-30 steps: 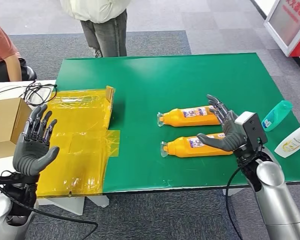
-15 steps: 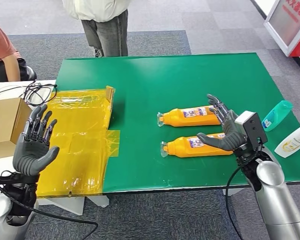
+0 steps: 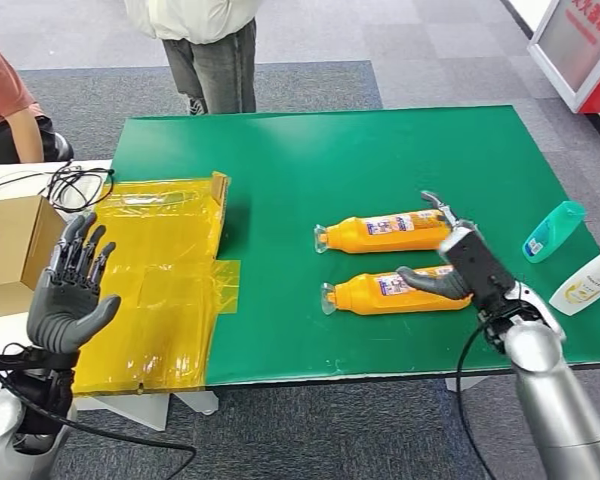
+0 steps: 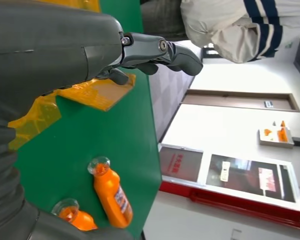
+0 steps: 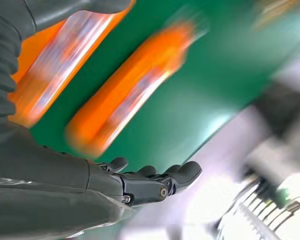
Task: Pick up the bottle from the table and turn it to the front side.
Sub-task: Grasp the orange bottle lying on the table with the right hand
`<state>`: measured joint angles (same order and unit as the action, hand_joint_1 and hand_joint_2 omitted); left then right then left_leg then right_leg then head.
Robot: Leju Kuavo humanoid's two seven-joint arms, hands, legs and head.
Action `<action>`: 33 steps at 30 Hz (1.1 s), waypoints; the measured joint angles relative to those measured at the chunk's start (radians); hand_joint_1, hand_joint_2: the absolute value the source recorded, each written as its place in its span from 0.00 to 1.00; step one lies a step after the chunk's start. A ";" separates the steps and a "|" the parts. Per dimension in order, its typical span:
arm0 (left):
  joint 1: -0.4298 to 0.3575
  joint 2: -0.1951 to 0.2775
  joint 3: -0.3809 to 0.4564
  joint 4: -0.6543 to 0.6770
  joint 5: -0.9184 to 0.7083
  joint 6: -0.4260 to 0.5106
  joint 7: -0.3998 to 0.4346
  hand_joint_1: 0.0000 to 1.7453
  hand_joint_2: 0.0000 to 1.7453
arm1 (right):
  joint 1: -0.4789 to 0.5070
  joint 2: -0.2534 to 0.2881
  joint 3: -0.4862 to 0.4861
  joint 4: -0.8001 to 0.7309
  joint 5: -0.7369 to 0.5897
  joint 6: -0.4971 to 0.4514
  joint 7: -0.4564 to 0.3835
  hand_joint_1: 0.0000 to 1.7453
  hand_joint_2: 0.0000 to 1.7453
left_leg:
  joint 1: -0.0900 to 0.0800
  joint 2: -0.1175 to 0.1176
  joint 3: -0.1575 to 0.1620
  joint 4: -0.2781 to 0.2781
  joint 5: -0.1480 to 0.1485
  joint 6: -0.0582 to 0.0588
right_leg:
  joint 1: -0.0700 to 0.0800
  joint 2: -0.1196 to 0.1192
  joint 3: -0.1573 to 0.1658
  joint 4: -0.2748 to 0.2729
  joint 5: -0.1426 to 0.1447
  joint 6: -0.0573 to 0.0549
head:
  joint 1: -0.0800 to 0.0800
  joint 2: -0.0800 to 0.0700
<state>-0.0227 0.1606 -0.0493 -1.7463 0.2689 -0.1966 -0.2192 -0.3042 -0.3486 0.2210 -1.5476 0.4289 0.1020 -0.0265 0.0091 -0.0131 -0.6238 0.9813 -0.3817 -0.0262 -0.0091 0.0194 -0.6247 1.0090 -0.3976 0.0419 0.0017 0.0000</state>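
The right robot hand (image 3: 449,262), fingers spread and holding nothing, brackets the farther orange plastic bottle (image 3: 391,291) lying on the green counter, apparently readying a grasp.

Head view looks down over the green table (image 3: 320,150); both close wrist views share its orange bottles (image 4: 110,192).

yellow plastic sheet (image 3: 161,280) on green table (image 3: 320,160); cardboard box (image 3: 10,245) beside it.
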 joint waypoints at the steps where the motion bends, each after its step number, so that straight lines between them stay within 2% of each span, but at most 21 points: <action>1: 0.009 -0.002 0.006 -0.006 -0.008 -0.002 0.008 0.00 1.00 | -0.014 -0.023 0.017 0.004 0.163 -0.021 0.042 0.00 1.00 | 0.000 0.000 0.000 0.000 0.000 0.000 | 0.000 0.000 0.000 0.000 0.000 0.000 | 0.000 0.000; 2: 0.018 -0.005 0.014 -0.012 -0.015 -0.004 0.014 0.00 1.00 | -0.027 -0.044 0.034 0.010 0.318 -0.030 0.080 0.00 1.00 | 0.000 0.000 0.000 0.000 0.000 0.000 | 0.000 0.000 0.000 0.000 0.000 0.000 | 0.000 0.000; 4: 0.032 -0.013 0.027 -0.025 -0.025 -0.010 0.022 0.00 1.00 | -0.050 -0.072 0.061 0.027 0.505 -0.026 0.127 0.00 1.00 | 0.000 0.000 0.000 0.000 0.000 0.000 | 0.000 0.000 0.000 0.000 0.000 0.000 | 0.000 0.000; 9: 0.062 -0.030 0.060 -0.051 -0.041 -0.019 0.033 0.00 1.00 | -0.108 -0.112 0.138 0.080 0.635 0.072 0.195 0.00 1.00 | 0.000 0.000 0.000 0.000 0.000 0.000 | -0.001 0.000 0.000 0.000 0.000 0.000 | 0.000 0.000; 16: 0.088 -0.048 0.093 -0.068 -0.050 -0.031 0.033 0.00 1.00 | -0.151 -0.137 0.204 0.118 0.661 0.118 0.210 0.00 1.00 | 0.000 0.000 0.000 0.000 0.000 0.000 | 0.000 0.000 0.000 0.000 0.000 0.000 | 0.000 0.000; 33: 0.105 -0.062 0.119 -0.080 -0.058 -0.035 0.034 0.00 1.00 | -0.186 -0.147 0.269 0.188 0.642 0.160 0.202 0.00 1.00 | 0.000 0.000 0.000 0.000 0.000 0.000 | 0.000 -0.001 0.000 0.000 0.000 0.000 | 0.000 0.000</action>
<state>0.0819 0.0986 0.0697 -1.8267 0.2106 -0.2317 -0.1854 -0.4907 -0.4956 0.4897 -1.3591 1.0707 0.2620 0.1754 0.0090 -0.0133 -0.6241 0.9813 -0.3818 -0.0257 -0.0095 0.0186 -0.6248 1.0088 -0.3977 0.0423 0.0016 0.0000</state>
